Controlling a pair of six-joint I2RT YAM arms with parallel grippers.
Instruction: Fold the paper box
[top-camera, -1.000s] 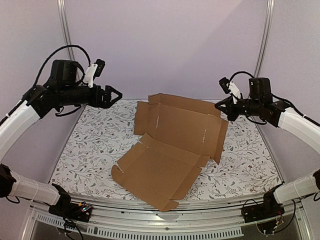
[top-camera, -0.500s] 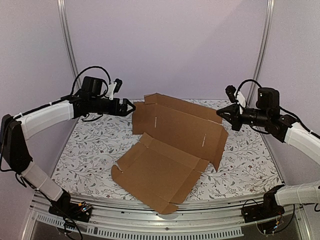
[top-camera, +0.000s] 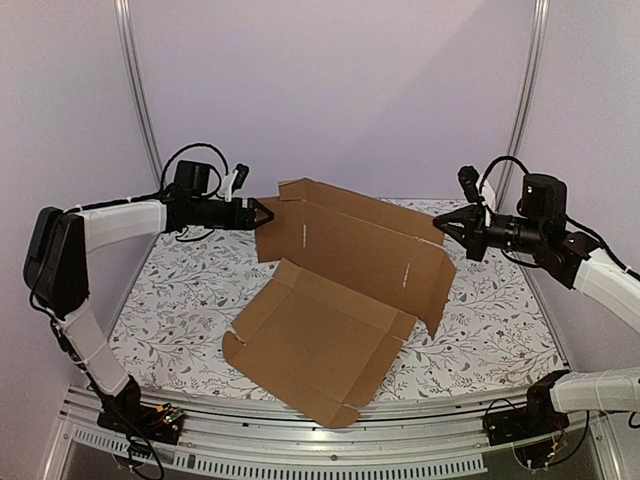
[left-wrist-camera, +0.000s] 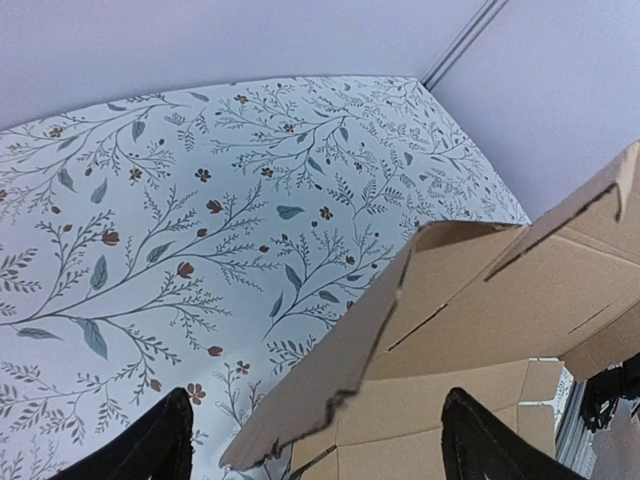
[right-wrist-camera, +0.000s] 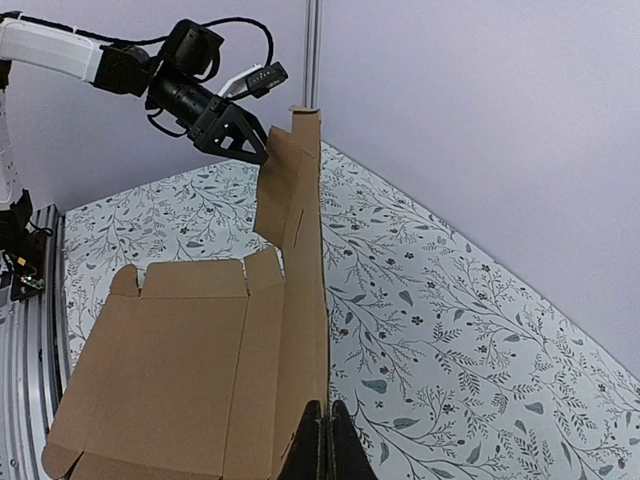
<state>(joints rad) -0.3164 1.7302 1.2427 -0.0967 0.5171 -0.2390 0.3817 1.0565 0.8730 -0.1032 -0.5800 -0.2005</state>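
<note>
Top: plain brown corrugated cardboard sheet (top-camera: 320, 335) on desk (top-camera: 180, 290); back panel now steeper. My left jaws, apart, have arrived astride its left flap; my right jaws together at its right end.
Left wrist: flap edge between my fingers (left-wrist-camera: 150, 450).
Right wrist: panel upright ahead; fold advancing.

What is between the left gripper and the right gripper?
The box: its raised rear panel spans from left gripper to right gripper, top view.

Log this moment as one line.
paper box: back panel raised | left gripper: open around left flap | right gripper: shut at right edge
</note>
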